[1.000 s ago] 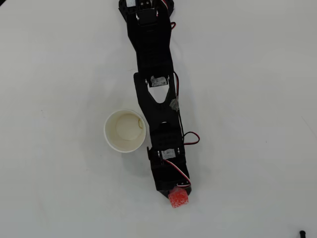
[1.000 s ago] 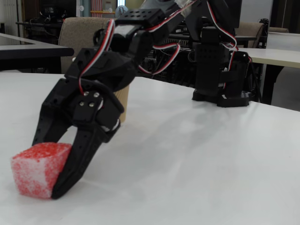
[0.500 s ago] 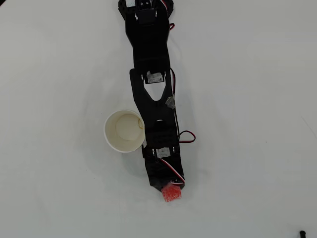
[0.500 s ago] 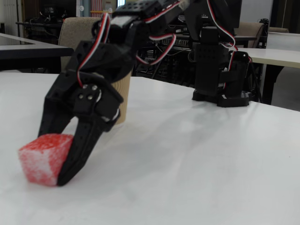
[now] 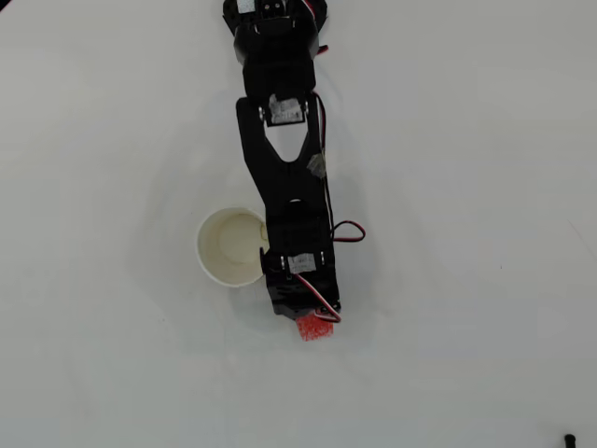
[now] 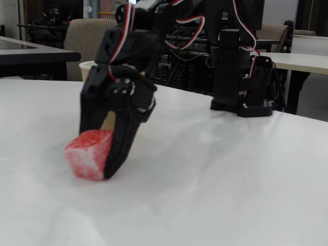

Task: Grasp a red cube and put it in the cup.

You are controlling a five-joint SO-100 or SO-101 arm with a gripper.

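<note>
Gripper (image 6: pixel 102 154) is down at the table (image 6: pixel 215 195), jaws clamped on the cube (image 6: pixel 88 154). One black finger (image 6: pixel 122 143) presses the cube's right side in the fixed view. Overhead, the cube (image 5: pixel 314 328) pokes out below the gripper (image 5: pixel 308 320), near and right of the cup (image 5: pixel 230 246). Cup stands upright, just beside the arm (image 5: pixel 284 177), its right rim under it.

A plain white table (image 5: pixel 466 140) carries three things. In the overhead view, the arm's base (image 5: pixel 275 19) sits at twelve o'clock, the cup (image 5: pixel 229 247) near centre, and the red cube (image 5: pixel 315 328) just beyond it at five o'clock.
</note>
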